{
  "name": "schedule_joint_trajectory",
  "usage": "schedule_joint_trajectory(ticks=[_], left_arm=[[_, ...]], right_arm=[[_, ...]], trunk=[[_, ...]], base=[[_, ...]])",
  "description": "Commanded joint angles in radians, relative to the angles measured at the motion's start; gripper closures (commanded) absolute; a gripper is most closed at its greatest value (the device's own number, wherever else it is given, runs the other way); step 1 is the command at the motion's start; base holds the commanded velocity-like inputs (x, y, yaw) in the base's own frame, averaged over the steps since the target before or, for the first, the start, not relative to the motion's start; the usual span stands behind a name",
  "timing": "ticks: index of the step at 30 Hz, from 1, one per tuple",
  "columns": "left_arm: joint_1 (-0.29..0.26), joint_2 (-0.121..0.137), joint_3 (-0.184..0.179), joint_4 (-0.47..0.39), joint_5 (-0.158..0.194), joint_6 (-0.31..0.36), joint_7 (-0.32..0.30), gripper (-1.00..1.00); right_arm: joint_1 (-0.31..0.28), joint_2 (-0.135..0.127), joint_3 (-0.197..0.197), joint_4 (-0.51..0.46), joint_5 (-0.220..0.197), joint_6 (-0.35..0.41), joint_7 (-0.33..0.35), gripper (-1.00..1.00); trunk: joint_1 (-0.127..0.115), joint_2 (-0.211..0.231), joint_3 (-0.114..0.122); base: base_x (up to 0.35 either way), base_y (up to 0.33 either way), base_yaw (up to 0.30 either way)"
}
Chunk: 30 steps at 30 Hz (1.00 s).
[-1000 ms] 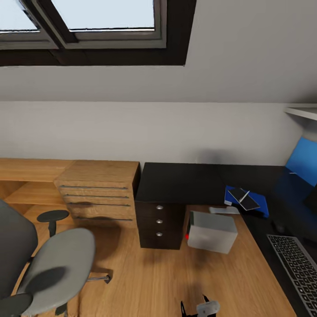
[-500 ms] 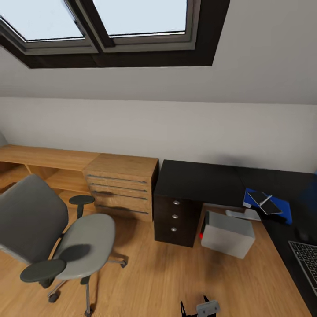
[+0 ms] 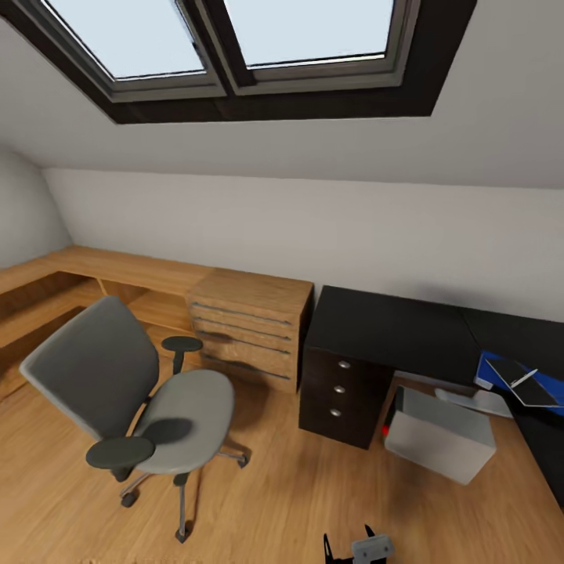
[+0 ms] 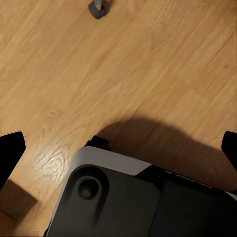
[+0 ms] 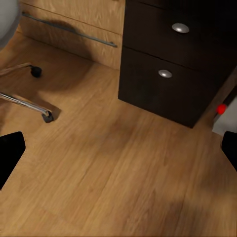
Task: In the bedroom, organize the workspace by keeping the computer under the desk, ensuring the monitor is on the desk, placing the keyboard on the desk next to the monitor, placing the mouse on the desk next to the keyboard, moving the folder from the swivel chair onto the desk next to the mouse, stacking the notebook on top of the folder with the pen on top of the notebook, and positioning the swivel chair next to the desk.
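The grey swivel chair [image 3: 184,415] stands on the oak floor at the left, well apart from the black desk [image 3: 392,329]; its chrome leg [image 5: 24,103] shows in the right wrist view. The light grey computer [image 3: 439,435] sits on the floor beside the dark drawer unit [image 3: 341,388]. At the right edge the blue folder [image 3: 487,370] lies on the desk, with the notebook [image 3: 506,368] and pen [image 3: 525,378] on top. Monitor, keyboard and mouse are out of view. My left gripper [image 4: 118,150] hangs open over the floor. My right gripper [image 5: 118,150] is open, facing the drawer unit [image 5: 173,64].
A low oak cabinet [image 3: 251,325] adjoins the desk's left end, and an oak shelf runs along the wall to the left. A dark-framed skylight [image 3: 235,47] is overhead. Bare floor lies between the chair and the drawers. A chair castor [image 4: 98,9] is near my base.
The camera has swung left, so the whole picture has shifted right. The keyboard has left the view and the swivel chair now shows in full. Nothing has been moved.
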Motion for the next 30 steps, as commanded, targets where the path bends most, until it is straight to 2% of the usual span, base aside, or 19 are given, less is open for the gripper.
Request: schedule_joint_trajectory(ticks=[1,8,14,17,18,20,30], left_arm=[[-0.001,0.000,-0.009,0.000,0.008,-0.004,0.006,-1.00],[-0.001,0.000,-0.009,0.000,0.008,-0.004,0.006,-1.00],[-0.001,0.000,-0.008,0.001,0.008,-0.004,0.007,-1.00],[-0.001,0.001,-0.008,0.001,0.008,-0.004,0.006,-1.00],[-0.001,0.001,-0.008,0.001,0.008,-0.005,0.006,-1.00],[-0.001,0.001,-0.008,0.001,0.008,-0.005,0.006,-1.00],[-0.001,0.001,-0.007,0.001,0.008,-0.007,0.006,-1.00]], right_arm=[[-0.001,0.000,0.009,0.000,-0.003,-0.002,-0.010,-1.00],[-0.001,0.000,0.009,0.000,-0.003,-0.004,-0.021,-1.00],[-0.001,0.000,0.009,0.000,-0.004,-0.038,-0.023,-1.00],[-0.001,0.000,0.009,0.001,-0.013,-0.051,-0.023,-1.00],[-0.001,0.000,0.009,0.001,-0.036,-0.060,-0.024,-1.00],[-0.001,0.000,0.009,0.000,-0.043,-0.062,-0.024,-1.00],[0.000,0.000,0.009,0.001,-0.056,-0.103,-0.025,-1.00]], trunk=[[0.001,-0.002,-0.002],[0.001,-0.002,-0.002],[0.001,-0.002,-0.002],[0.001,-0.002,-0.002],[0.001,-0.002,-0.002],[0.001,-0.002,-0.002],[0.001,-0.002,-0.002]], base=[[0.000,0.000,0.286],[0.000,0.000,0.286],[0.000,0.000,0.286],[0.000,0.000,0.286],[0.000,0.000,0.287],[0.000,0.000,0.287],[0.000,0.000,0.286]])
